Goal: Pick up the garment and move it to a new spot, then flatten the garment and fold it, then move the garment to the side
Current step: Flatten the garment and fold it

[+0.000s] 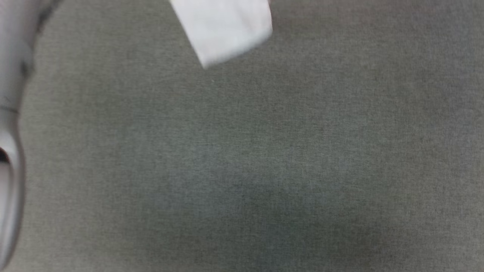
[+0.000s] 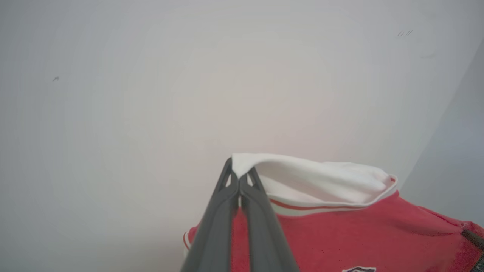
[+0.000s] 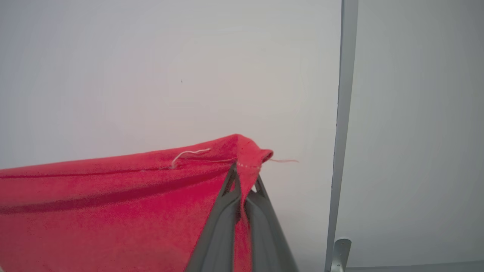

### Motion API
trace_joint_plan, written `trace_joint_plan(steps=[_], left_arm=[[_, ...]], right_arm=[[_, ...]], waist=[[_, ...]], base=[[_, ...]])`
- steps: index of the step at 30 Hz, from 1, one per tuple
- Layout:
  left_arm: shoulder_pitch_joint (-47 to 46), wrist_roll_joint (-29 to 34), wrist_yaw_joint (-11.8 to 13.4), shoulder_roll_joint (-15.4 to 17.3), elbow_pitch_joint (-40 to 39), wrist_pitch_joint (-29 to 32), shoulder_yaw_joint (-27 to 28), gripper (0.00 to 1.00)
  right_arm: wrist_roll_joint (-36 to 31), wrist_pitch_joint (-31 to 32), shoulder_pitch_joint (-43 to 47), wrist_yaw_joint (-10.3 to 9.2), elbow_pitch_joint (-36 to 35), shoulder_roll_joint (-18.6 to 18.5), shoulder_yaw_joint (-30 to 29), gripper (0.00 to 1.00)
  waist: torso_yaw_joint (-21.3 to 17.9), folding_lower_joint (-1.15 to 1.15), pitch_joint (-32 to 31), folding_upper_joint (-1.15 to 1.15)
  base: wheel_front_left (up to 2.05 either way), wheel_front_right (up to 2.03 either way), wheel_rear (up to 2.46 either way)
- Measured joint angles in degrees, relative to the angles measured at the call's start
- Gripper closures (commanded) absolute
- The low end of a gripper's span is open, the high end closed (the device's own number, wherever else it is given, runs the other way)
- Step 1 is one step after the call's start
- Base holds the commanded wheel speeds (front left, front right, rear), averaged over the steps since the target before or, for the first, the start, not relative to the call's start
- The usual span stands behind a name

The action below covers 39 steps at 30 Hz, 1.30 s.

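Clearly both arms held the garment (image 2: 359, 230) aloft, stretched between them against a pale wall (image 2: 132, 75). The left gripper (image 2: 239, 174) was pinched tight on the edge of a white sleeve, with the red body hanging below. The right gripper (image 3: 245, 176) was clamped just as tight on a red corner, where a loose thread trailed from the seam.

To my eye this was the carry to a new spot. Doing it well would mean holding the two pinches level and the cloth taut, then lowering it so the bottom edge touched first and the rest rolled out flat. Both grips sat right at the fabric's edge, so a jerk might slip one.

Below lay a grey, felt-like surface (image 1: 264, 158). A white patch (image 1: 227, 30) at its far edge I couldn't identify, and a pale forearm (image 1: 9, 158) showed at the left. A grey upright strip (image 3: 342, 113) ran down the wall beside the right arm.
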Motion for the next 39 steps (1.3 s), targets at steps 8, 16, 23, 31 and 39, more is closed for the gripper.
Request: trace_joint_plan(steps=[8,16,23,31,39], left_arm=[[-4.29,0.29,-1.60,-1.77,4.27,-1.48,3.01,1.00],[14.50,-6.83,-1.80,-2.48,-9.24,-1.34,0.10,1.00],[35.11,-12.83,-1.80,2.76,-25.48,-1.48,-3.01,1.00],[54.84,-13.30,-1.80,7.24,-39.36,-1.58,1.68,1.00],[75.37,-7.66,-1.80,9.65,-51.68,-1.72,11.41,1.00]], right_arm=[[-3.35,-3.99,-3.11,0.00,5.91,1.76,0.41,1.00],[3.60,-3.00,9.46,-0.01,2.90,1.62,12.49,1.00],[18.53,2.70,27.43,-0.01,-12.95,-7.04,23.15,1.00],[29.07,8.17,52.04,-0.01,-33.38,-16.69,23.54,1.00],[27.88,18.07,72.34,-0.01,-52.57,-16.77,15.17,1.00]], waist=[[-1.70,0.00,2.21,0.00],[-1.14,0.00,-0.19,0.00],[-0.26,0.00,-3.27,0.00],[0.05,0.00,-7.99,0.00],[-1.61,0.00,-12.32,0.00]], base=[[0.00,0.00,0.00],[0.00,0.00,0.00],[0.00,0.00,0.00],[0.00,0.00,0.00],[0.00,0.00,0.00]])
